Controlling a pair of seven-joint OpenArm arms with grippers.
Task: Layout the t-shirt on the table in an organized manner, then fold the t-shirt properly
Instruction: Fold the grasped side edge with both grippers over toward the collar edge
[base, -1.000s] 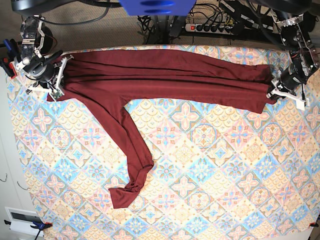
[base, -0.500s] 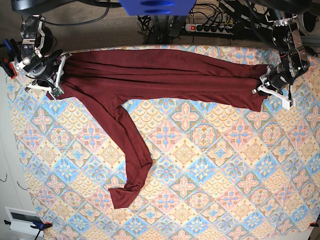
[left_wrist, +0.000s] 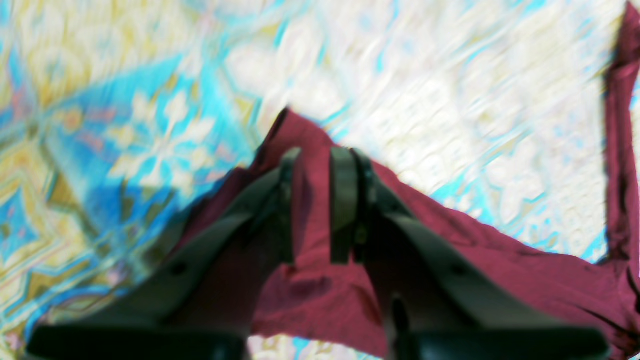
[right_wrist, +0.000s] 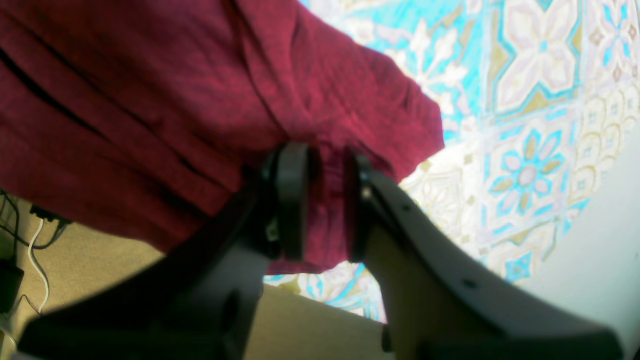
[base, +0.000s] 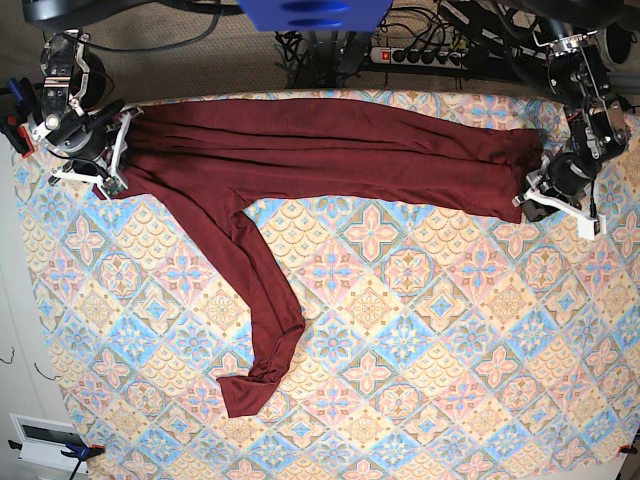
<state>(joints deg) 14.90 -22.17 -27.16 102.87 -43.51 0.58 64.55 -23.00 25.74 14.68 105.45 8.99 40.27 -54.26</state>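
The maroon t-shirt (base: 330, 160) lies stretched along the counter (base: 420, 340). Left hand (left_wrist: 315, 160) and right hand (right_wrist: 322, 155) each stand slightly parted around its cloth.

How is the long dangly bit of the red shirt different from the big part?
The sleeve is narrow; the body is wide. The sleeve runs down the table toward its near edge and ends crumpled; the body stretches sideways along the far edge in long folds. Both are plain dark red.
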